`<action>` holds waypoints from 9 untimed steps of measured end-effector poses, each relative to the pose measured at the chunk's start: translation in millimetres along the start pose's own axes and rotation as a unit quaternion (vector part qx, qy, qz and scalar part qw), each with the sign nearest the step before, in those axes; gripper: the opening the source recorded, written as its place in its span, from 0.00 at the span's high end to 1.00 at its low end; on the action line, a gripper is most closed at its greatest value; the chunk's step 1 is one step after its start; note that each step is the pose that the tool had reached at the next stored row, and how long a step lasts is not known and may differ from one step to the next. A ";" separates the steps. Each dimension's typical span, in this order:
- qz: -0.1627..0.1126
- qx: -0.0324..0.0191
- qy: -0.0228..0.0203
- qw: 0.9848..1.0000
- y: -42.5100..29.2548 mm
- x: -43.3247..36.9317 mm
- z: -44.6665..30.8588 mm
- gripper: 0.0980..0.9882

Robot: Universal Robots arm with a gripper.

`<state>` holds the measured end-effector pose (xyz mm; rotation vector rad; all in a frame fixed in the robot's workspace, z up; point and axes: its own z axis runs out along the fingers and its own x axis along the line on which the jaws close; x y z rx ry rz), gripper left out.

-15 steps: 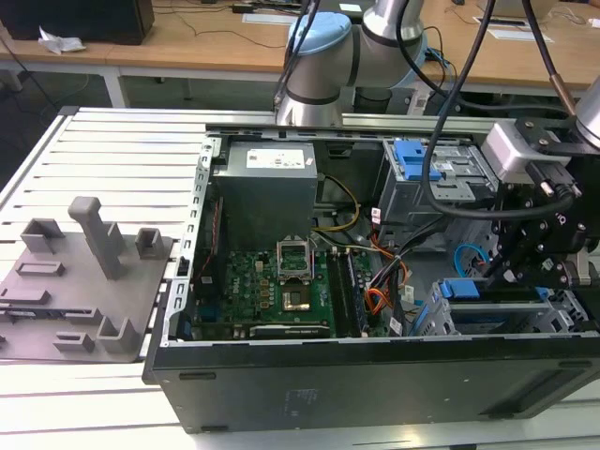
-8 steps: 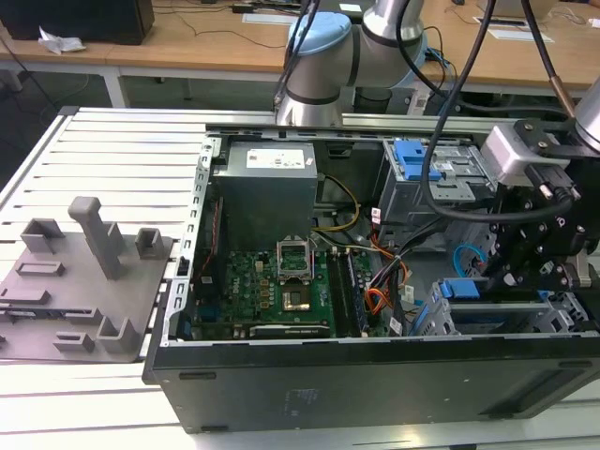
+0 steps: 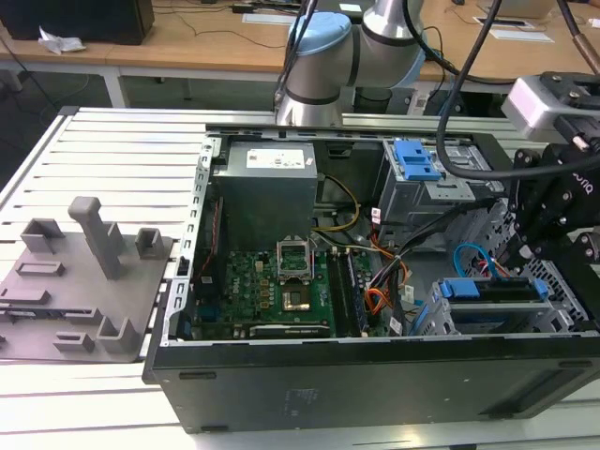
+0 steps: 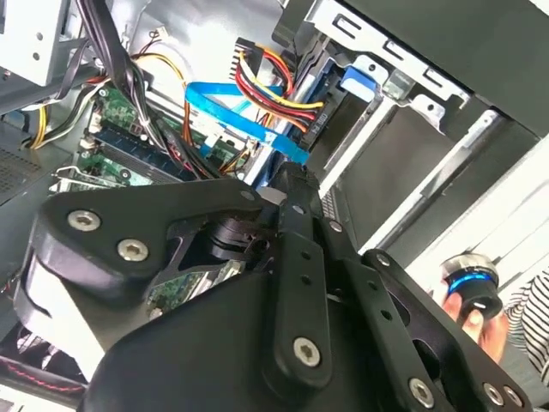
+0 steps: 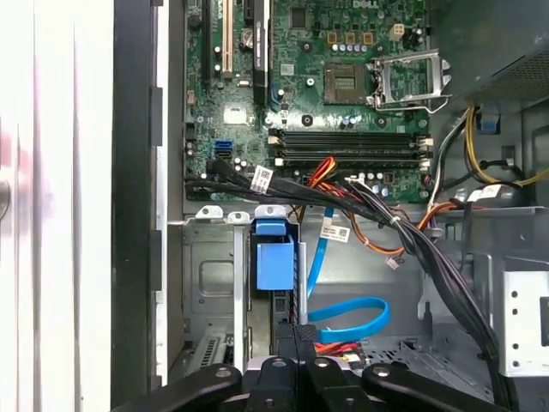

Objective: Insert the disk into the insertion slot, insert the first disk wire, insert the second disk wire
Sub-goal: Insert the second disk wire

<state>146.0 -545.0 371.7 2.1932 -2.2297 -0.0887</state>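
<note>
The disk (image 3: pixel 492 289), in its bright blue carrier (image 5: pixel 274 262), sits inside the insertion slot (image 3: pixel 450 323), the silver perforated cage at the exterior view's right end of the open computer case. My gripper (image 3: pixel 516 258) hangs just behind the disk with its fingers pressed together. In both wrist views the second disk wire (image 5: pixel 352 318), a flat light-blue loop (image 4: pixel 232 107), runs straight into the gripper (image 4: pixel 292 176). The first disk wire (image 4: pixel 274 81), red, orange and black strands, passes beside the fingertips (image 5: pixel 302 348); its black plug end shows clear of them in the second wrist view.
A grey cage with a blue latch (image 3: pixel 417 164) stands behind the slot. The motherboard (image 3: pixel 272 281) and power supply (image 3: pixel 267 187) fill the case's middle. A thick black cable bundle (image 5: pixel 412 240) crosses nearby. A grey fixture plate (image 3: pixel 84 272) lies on the exterior view's left. A person's hand (image 4: pixel 472 296) holds a device.
</note>
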 end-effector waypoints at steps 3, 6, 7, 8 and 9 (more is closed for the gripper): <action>0.000 0.000 0.000 1.000 0.0 0.0 -0.4 0.99; 0.000 0.000 0.000 1.000 0.0 0.0 -0.4 0.99; 0.000 0.000 0.000 1.000 0.0 0.0 -0.5 0.99; 0.000 0.000 0.000 1.000 0.0 0.0 -0.5 0.99; 0.000 0.000 0.000 1.000 0.0 0.0 -0.5 0.99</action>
